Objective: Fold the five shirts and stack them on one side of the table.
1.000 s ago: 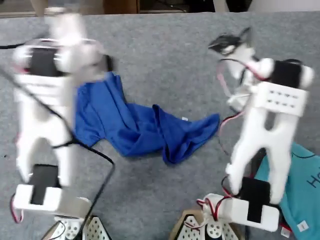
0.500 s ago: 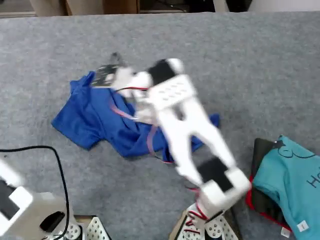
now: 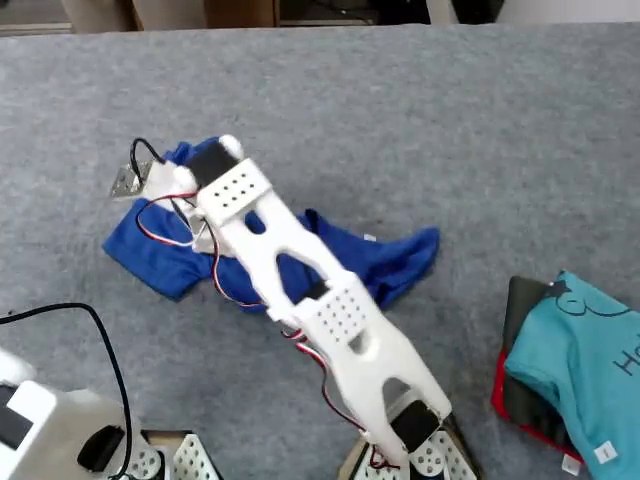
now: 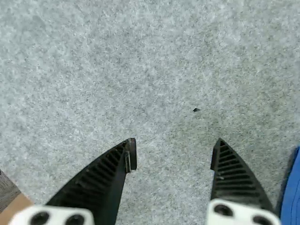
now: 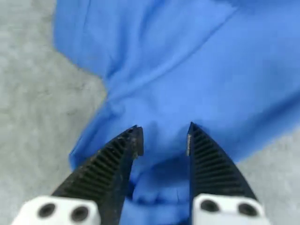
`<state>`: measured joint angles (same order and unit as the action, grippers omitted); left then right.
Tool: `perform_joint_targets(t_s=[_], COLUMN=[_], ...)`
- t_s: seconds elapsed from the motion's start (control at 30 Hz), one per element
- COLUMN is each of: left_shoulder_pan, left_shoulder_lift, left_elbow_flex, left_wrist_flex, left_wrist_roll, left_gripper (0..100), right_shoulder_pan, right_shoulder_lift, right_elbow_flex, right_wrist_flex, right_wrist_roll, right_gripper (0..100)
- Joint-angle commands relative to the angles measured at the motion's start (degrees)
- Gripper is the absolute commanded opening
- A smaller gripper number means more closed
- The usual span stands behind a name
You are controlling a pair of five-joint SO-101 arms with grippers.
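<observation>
A crumpled blue shirt [image 3: 155, 250] lies left of the table's middle, one end trailing toward the centre. My right arm stretches from the front edge diagonally across it, and my right gripper [image 3: 128, 181] hangs over the shirt's left half. The right wrist view has that gripper [image 5: 162, 138] open, its fingers just above blue shirt [image 5: 187, 70] folds with nothing held. My left gripper [image 4: 173, 154] stands open over bare grey table [image 4: 140, 70], a sliver of the blue shirt [image 4: 295, 187] beside it. The left arm [image 3: 40, 425] sits at the near left corner.
A folded teal shirt [image 3: 580, 350] tops a stack with dark and red layers [image 3: 508, 385] at the right edge. A black cable [image 3: 100, 335] loops at the near left. Grey table [image 3: 450, 120] stretches open at the back and right of centre.
The right arm swung from the right side across to the shirt's left half. The left arm pulled back to the near left corner. The shirt's left part now lies spread further left.
</observation>
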<state>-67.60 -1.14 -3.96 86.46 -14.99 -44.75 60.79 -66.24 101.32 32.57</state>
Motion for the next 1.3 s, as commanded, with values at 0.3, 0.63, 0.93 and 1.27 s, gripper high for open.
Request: perform_joint_targets(t_s=[0.3,0.63,0.93,1.27], left_shoulder_pan=[0.44,5.1,15.3,39.47], left_shoulder_lift=[-2.51,-2.86,-2.86,-2.95], left_elbow_flex=[0.0,5.1,7.74,7.74], left_wrist_flex=[-0.7,-0.79,-0.53,-0.35], left_wrist_roll=[-0.09,0.09,4.04,11.08], left_gripper=[26,26,26,26], right_shoulder_pan=[9.98,28.97,46.81,60.44], right_shoulder_lift=[5.49,-0.75,4.62,5.93], right_elbow_flex=[-17.71,-10.24,-9.63,-9.71], right_wrist_flex=[1.05,0.79,-0.09,-0.35], right_wrist_roll=[-6.15,-1.58,7.65,17.67], right_gripper=[0.5,0.5,0.5,0.5])
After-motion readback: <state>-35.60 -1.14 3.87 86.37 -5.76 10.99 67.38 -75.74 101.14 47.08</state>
